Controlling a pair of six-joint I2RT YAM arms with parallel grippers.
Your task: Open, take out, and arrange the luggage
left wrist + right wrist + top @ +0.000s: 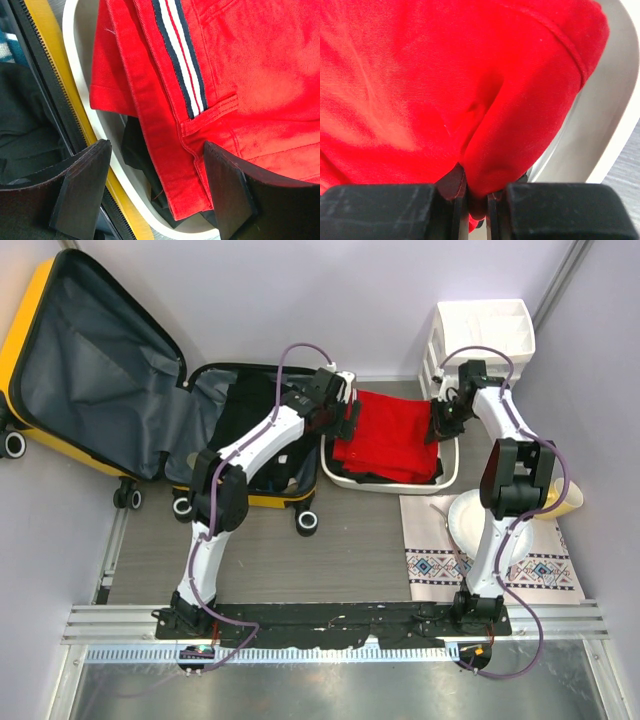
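The yellow luggage (90,360) lies open at the left, its grey-lined lid leaning back and dark clothes (250,425) in its base. Beside it, a red garment (395,435) fills a white basin (380,483). My left gripper (350,420) hangs over the basin's left end. In the left wrist view it (155,192) is open, its fingers (82,190) astride the red garment's (240,65) striped edge, touching nothing. My right gripper (445,420) is at the basin's right end. In the right wrist view it (477,200) is shut on a fold of red garment (445,75).
A white drawer organizer (480,335) stands at the back right. A white plate (480,520) and a yellow bowl (565,502) rest on a patterned mat (500,565). A black garment (137,150) lies under the red one. The luggage's yellow rim (55,75) touches the basin rim (85,85).
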